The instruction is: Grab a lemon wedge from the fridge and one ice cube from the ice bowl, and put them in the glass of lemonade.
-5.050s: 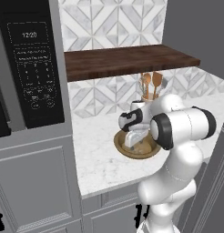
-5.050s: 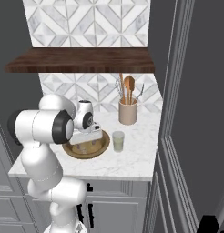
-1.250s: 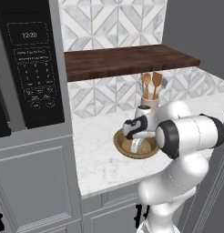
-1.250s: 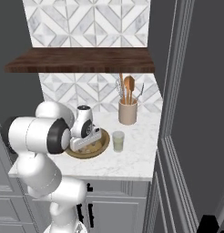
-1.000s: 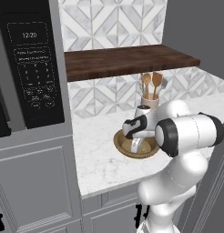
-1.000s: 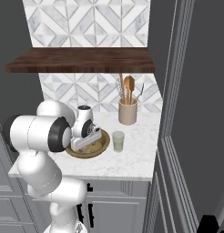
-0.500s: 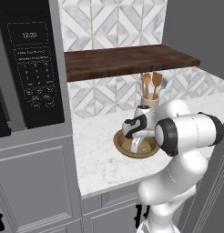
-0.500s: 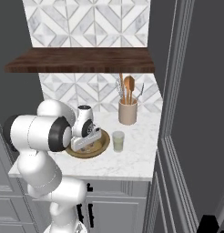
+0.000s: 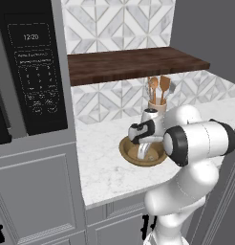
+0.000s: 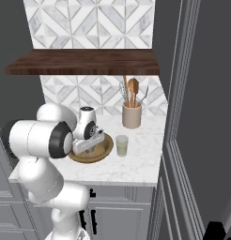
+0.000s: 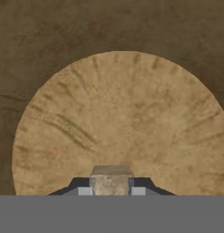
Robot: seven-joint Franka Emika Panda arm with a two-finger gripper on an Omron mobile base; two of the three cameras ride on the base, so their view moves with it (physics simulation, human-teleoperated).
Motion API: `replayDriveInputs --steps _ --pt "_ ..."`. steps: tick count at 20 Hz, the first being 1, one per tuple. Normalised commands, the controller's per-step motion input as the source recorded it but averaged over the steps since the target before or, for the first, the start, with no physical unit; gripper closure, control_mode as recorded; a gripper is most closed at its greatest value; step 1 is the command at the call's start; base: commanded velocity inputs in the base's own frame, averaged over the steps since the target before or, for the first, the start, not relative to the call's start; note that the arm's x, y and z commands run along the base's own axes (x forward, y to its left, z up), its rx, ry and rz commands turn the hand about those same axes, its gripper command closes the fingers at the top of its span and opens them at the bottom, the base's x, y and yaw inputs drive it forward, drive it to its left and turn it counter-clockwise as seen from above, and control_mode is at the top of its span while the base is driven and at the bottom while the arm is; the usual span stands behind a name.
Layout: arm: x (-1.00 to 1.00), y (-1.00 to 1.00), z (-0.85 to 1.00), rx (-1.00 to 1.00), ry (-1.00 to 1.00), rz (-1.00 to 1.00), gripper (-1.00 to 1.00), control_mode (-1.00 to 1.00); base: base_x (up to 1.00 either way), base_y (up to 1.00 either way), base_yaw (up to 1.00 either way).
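1. Left base view: the tool [image 9: 144, 152] points down inside the ice bowl [image 9: 128, 152], which sits on the white marble surface [image 9: 102, 167] in front of the beige cup of wooden spoons [image 9: 158, 106]. The tool tips are hidden by the hand's own body, so the finger state is not readable here. The glass is blocked by the arm. The arm rises from lower right, its big elbow joint is just right of the bowl, and the wrist bends down over the bowl.

2. Right base view: the tool [image 10: 88, 149] is low in the ice bowl [image 10: 105, 149], with the hand tilted slightly. The glass of lemonade [image 10: 121, 145] stands just right of the bowl, apart from the tool. The spoon cup is behind the glass. The near part of the bowl is covered by the hand and forearm. The arm comes from lower left, with its elbow to the left of the bowl.

3. Hand view: the pale tan bowl floor is close under the camera, with a darker brown wall around it. The two dark fingertips [image 11: 82, 184] are drawn close together, pinching a small pale ice cube [image 11: 111, 182] between the pads. The cube is partly cut off by the bottom edge, and its outline is faint against the wood.
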Motion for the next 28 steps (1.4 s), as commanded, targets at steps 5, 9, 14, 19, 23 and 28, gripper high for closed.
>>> replayDriveInputs --steps 5,9,14,19,23,28 --pt "-0.04 -0.11 0.91 0.0 0.0 -0.05 1.0 -1.0 0.0 0.0 0.0" --pt "-0.04 -0.58 0.9 0.0 0.0 -0.3 1.0 -1.0 0.0 0.0 0.0" --pt "0.0 -0.62 0.67 0.02 0.05 -0.49 1.0 -1.0 0.0 0.0 0.0" --pt "0.01 -0.48 0.03 0.0 0.0 -0.45 1.0 -1.0 0.0 0.0 0.0" --pt "0.03 -0.58 0.0 0.0 0.01 -0.41 1.0 -1.0 0.0 0.0 0.0" --pt "0.0 -0.44 0.0 0.0 0.0 -0.34 1.0 -1.0 0.0 0.0 0.0"
